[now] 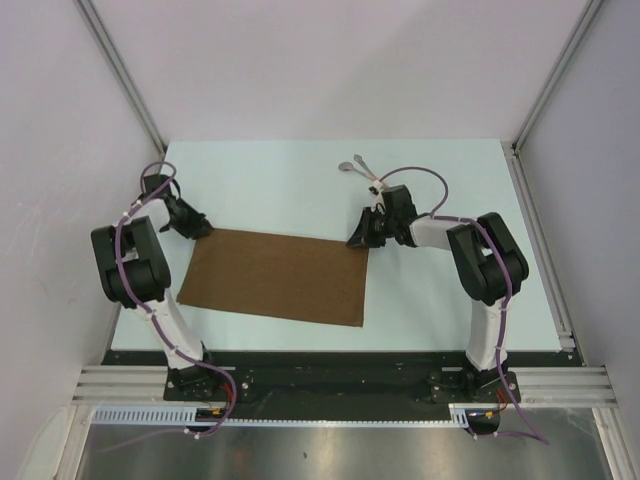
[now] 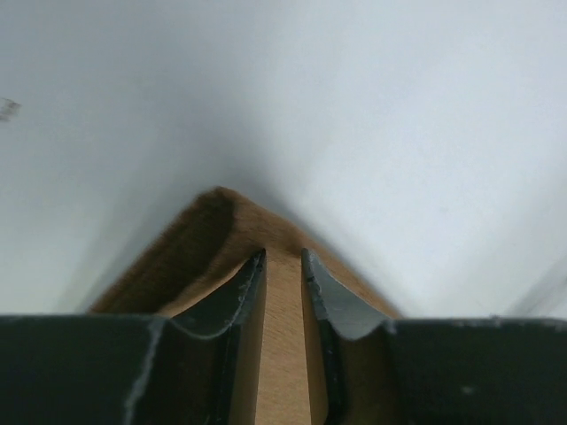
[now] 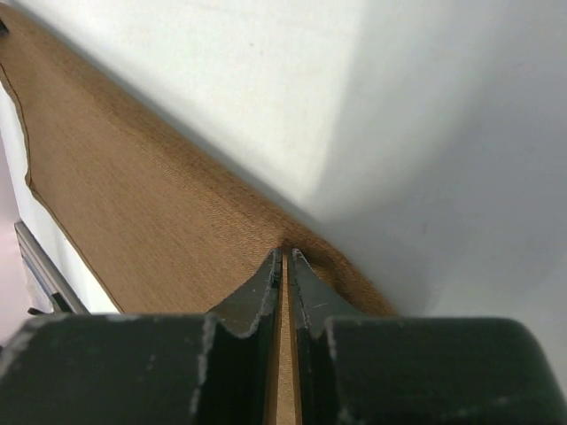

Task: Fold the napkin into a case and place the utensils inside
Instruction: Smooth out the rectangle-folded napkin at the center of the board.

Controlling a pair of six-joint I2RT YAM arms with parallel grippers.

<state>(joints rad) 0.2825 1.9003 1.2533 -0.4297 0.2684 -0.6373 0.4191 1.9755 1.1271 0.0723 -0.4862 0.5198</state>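
The brown napkin (image 1: 275, 275) lies flat on the near left part of the table, as a wide rectangle. My left gripper (image 1: 203, 230) is at its far left corner. In the left wrist view the jaws (image 2: 283, 257) stand a little apart astride that corner of the napkin (image 2: 204, 239), so the gripper is open. My right gripper (image 1: 357, 240) is at the far right corner. There its jaws (image 3: 286, 254) are shut on a thin edge of the napkin (image 3: 133, 195). The two silvery utensils (image 1: 360, 168) lie on the table behind the right gripper. No folded case shows.
The pale table (image 1: 260, 170) ends at grey walls on the left, right and back. A metal rail (image 1: 540, 240) runs along its right side. Both arm bases (image 1: 330, 385) stand at the near edge.
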